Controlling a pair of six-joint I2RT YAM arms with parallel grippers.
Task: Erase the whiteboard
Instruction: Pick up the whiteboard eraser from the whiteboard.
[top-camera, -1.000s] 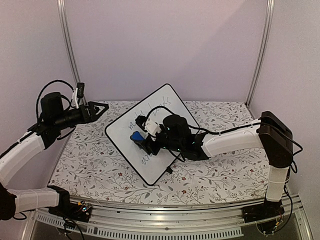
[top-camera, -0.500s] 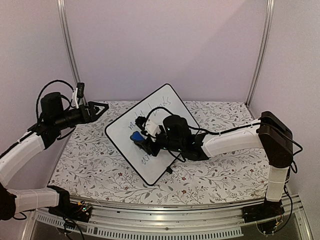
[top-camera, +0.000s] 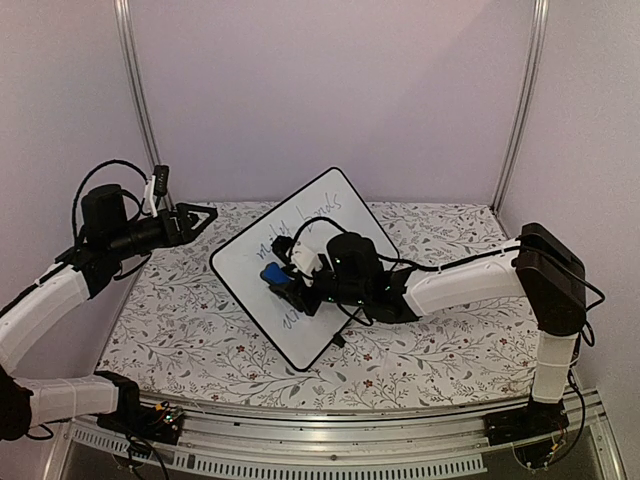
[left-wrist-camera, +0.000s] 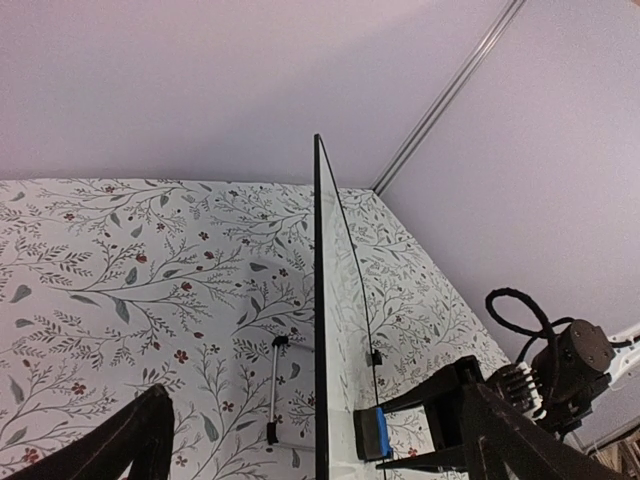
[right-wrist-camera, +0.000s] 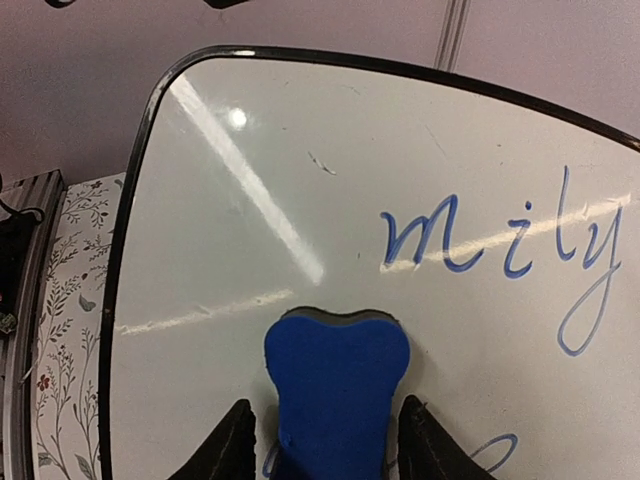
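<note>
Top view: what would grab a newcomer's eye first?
A big whiteboard sits askew in the middle of the flowered table, with blue handwriting across it. The right gripper has its fingers open around a bright blue eraser on the board's face, close to the writing.

Whiteboard (top-camera: 240, 270) stands propped mid-table, blocks centre. Right arm (top-camera: 460, 285) lies across its right half, blue eraser (top-camera: 271, 273) against the face. Free room: tablecloth (top-camera: 170, 320) left of board, near edge.

My left arm (top-camera: 45, 305) and right arm (top-camera: 455, 285) are white-shelled, black-jointed, cable-looped; left gripper (top-camera: 204, 214) and right gripper (top-camera: 280, 286) are black.
</note>
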